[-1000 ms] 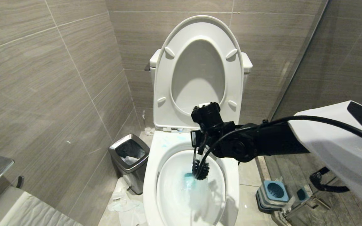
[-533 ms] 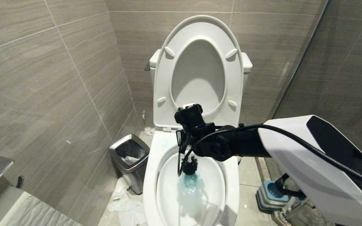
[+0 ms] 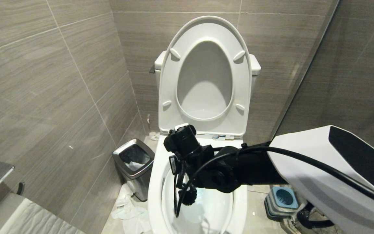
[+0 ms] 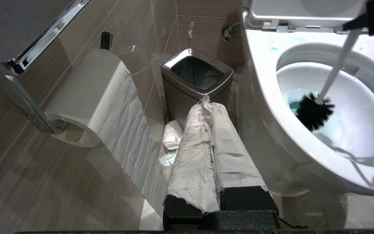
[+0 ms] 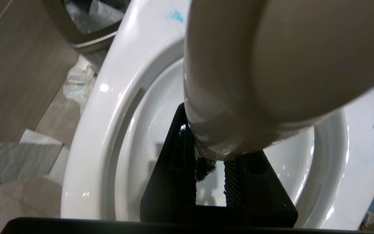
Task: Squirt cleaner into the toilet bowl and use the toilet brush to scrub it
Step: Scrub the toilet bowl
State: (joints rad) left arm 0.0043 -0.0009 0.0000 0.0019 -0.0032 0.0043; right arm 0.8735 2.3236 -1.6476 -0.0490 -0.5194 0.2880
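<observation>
The toilet bowl (image 3: 154,190) stands with seat and lid raised; its rim (image 4: 261,65) carries faint blue smears. Turquoise cleaner (image 4: 291,104) pools at the bottom of the basin. My right gripper (image 3: 176,164) hangs over the bowl's left side, shut on the toilet brush's white handle (image 4: 338,70). The black bristle head (image 3: 188,196) rests against the inner wall on the left (image 4: 313,112). In the right wrist view the handle's rounded end (image 5: 271,65) fills the foreground above my right gripper (image 5: 210,152). My left gripper (image 4: 206,102) stays parked low beside the bowl, shut, its fingers wrapped in white paper.
A chrome-rimmed bin (image 3: 133,162) stands left of the toilet, with crumpled tissue (image 3: 125,211) on the floor by it. The blue-and-grey brush holder (image 3: 282,198) sits on the floor to the right. A toilet roll (image 4: 86,97) hangs on the left wall; glass partition on the right.
My right arm has swung left and nearer, carrying the brush. The bristle head has swept from the middle of the basin over the blue pool to the bowl's left wall.
</observation>
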